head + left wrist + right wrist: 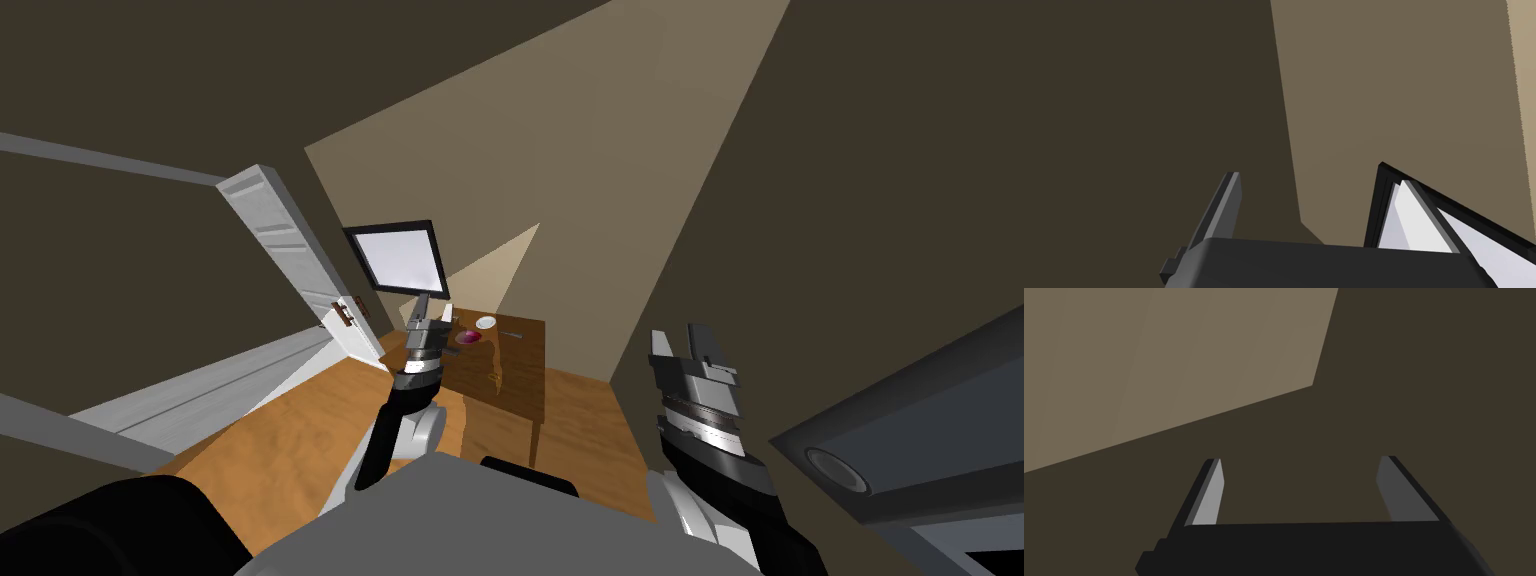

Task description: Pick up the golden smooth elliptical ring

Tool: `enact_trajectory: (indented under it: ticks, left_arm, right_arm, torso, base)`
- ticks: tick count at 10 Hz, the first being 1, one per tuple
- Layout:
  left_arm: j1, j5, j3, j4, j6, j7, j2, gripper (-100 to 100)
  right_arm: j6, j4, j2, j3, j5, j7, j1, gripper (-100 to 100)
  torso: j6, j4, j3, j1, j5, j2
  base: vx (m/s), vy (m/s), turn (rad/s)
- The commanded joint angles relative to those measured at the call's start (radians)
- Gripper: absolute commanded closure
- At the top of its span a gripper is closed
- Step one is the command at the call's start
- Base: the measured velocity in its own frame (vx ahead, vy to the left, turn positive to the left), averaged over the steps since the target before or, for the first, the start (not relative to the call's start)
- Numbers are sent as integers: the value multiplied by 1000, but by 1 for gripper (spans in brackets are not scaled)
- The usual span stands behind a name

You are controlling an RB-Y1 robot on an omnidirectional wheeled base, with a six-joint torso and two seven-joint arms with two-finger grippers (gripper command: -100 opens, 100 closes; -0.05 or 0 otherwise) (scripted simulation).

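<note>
Wooden table [520, 365] mid-frame has a white bowl [486, 322] and a dish with something purple [468, 338], left gripper [431, 315] and right gripper [678, 335] both spread.

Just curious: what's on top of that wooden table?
A white dish, a purple thing, a small golden ring. The left arm covers the left edge of the table.

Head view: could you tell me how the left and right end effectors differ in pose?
The left end effector is held up in the air, short of the table, near the monitor; the right end effector is held back, short of the table. The left appears small and far; the right large and near. Both are open and empty.
</note>
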Motion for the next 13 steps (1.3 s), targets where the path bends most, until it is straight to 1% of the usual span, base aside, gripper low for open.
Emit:
enact_trajectory:
  ticks: [1,4,7,11,12,13]
  left_arm:
    - [-14,14,0,22,14,6,42,-100]
    - [-48,47,2,74,48,19,98,-100]
    - [-96,90,3,152,97,37,138,-100]
    - [-176,156,4,282,176,64,166,-100]
    - [-176,156,4,290,176,64,166,-100]
    - [-198,172,4,326,198,70,169,-100]
  right_arm:
    - [0,0,0,0,0,0,0,0]
    - [0,0,0,0,0,0,0,0]
    - [0,0,0,0,0,0,0,0]
    - [0,0,0,0,0,0,0,0]
    - [0,0,0,0,0,0,0,0]
    - [0,0,0,0,0,0,0,0]
  torso:
    - [0,0,0,0,0,0]
    - [0,0,1,5,1,2]
    - [0,0,1,6,2,1]
    - [0,0,1,7,2,2]
    - [0,0,1,7,2,2]
    - [0,0,1,5,1,1]
  base:
    - [-10,34,-3]
    - [-26,65,-15]
    - [-29,93,-23]
    - [-33,99,-36]
    - [-24,66,-18]
    - [-19,58,-27]
